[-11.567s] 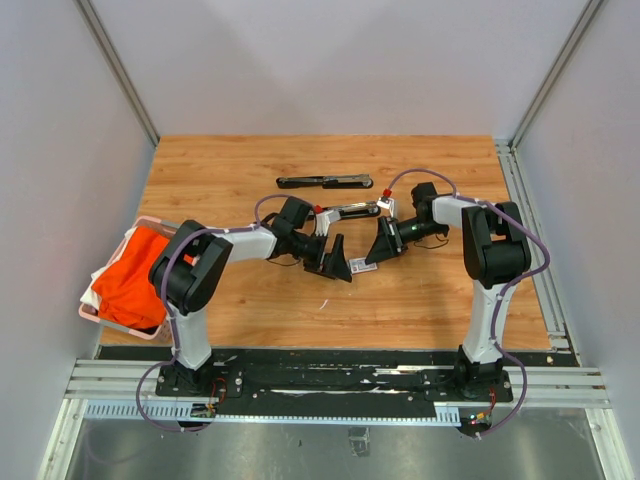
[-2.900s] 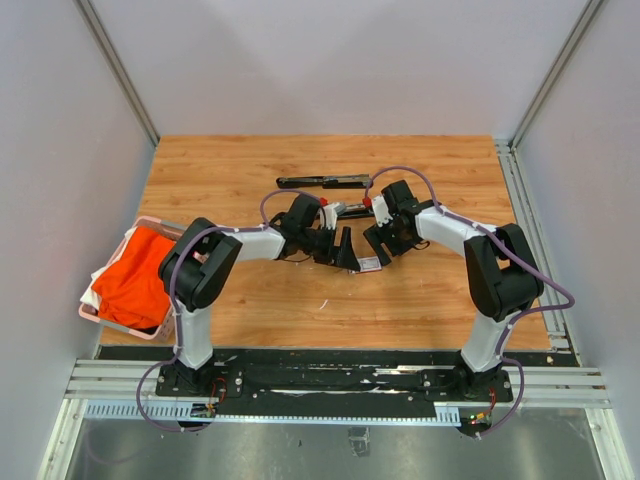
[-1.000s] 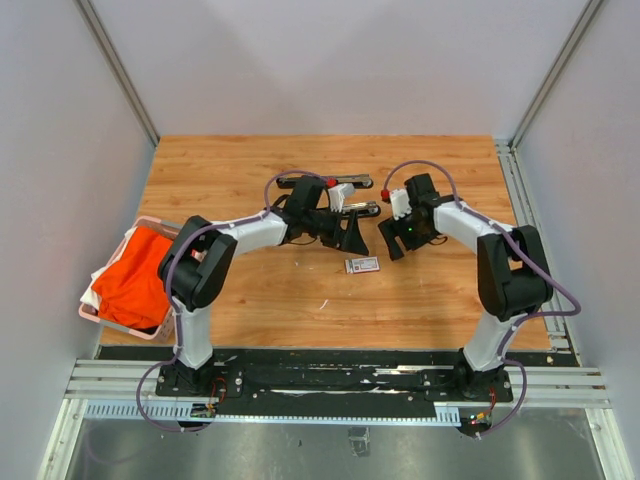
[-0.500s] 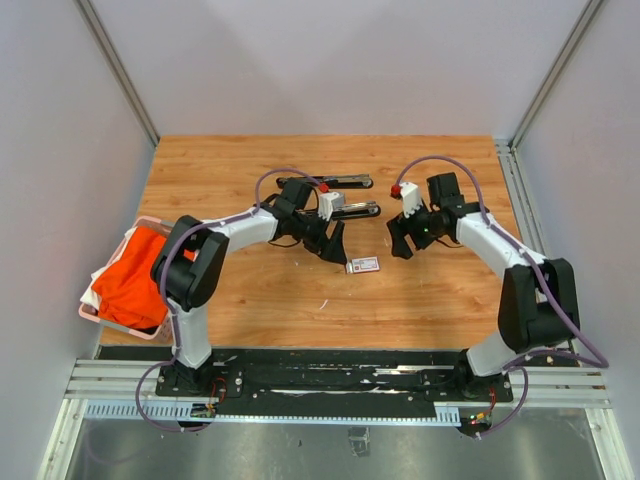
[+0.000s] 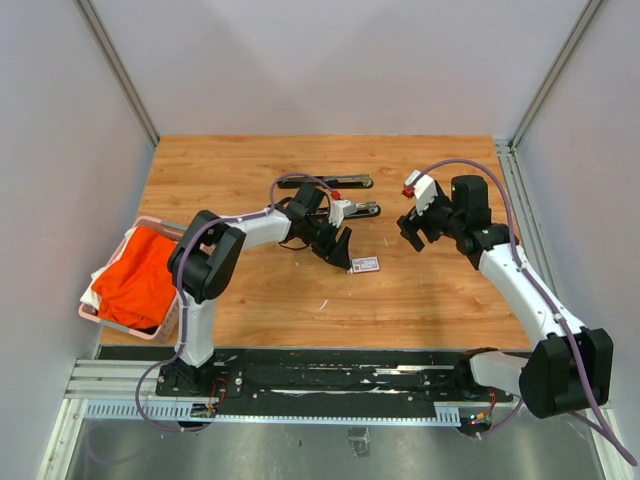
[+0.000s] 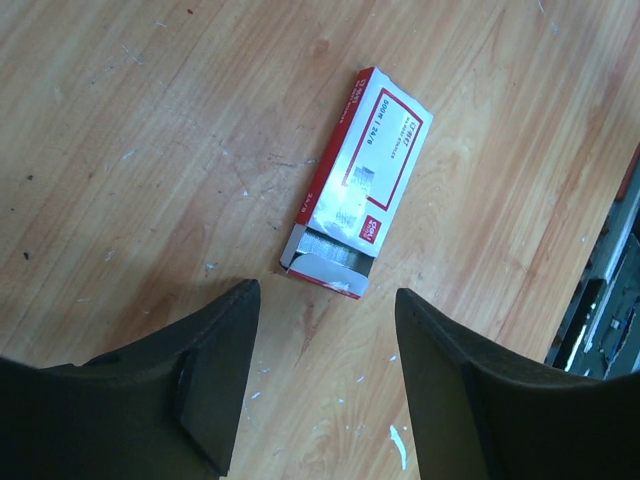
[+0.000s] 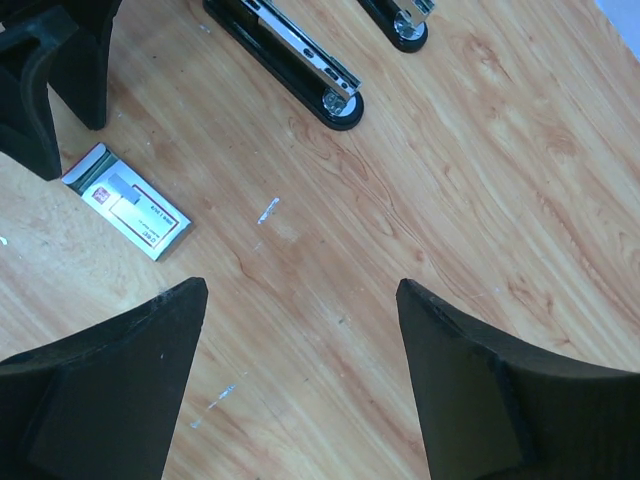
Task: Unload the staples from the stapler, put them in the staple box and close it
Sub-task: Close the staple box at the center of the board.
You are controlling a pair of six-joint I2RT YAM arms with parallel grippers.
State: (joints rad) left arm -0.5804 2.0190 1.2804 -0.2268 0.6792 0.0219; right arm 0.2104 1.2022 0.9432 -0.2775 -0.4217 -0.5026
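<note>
The stapler (image 5: 358, 209) lies on the wooden table, a black bar with its silver channel (image 7: 296, 50) facing up. Two tiny silvery staples lie loose on the wood, one (image 7: 267, 210) between stapler and box, the other (image 7: 215, 405) nearer my right fingers. My left gripper (image 5: 340, 252) hangs open just short of the white-and-red box (image 6: 362, 185), nothing between its fingers (image 6: 215, 370). Off to the right, my right gripper (image 7: 300, 287) is open and empty above bare wood, away from the stapler.
A second black bar (image 5: 325, 181) lies behind the stapler. A pink basket (image 5: 100, 318) with orange cloth stands at the table's left edge. Grey walls close in the left, back and right sides.
My left gripper has shifted only a little and is still close to the box. The right arm has drawn back to the right, away from the stapler.
</note>
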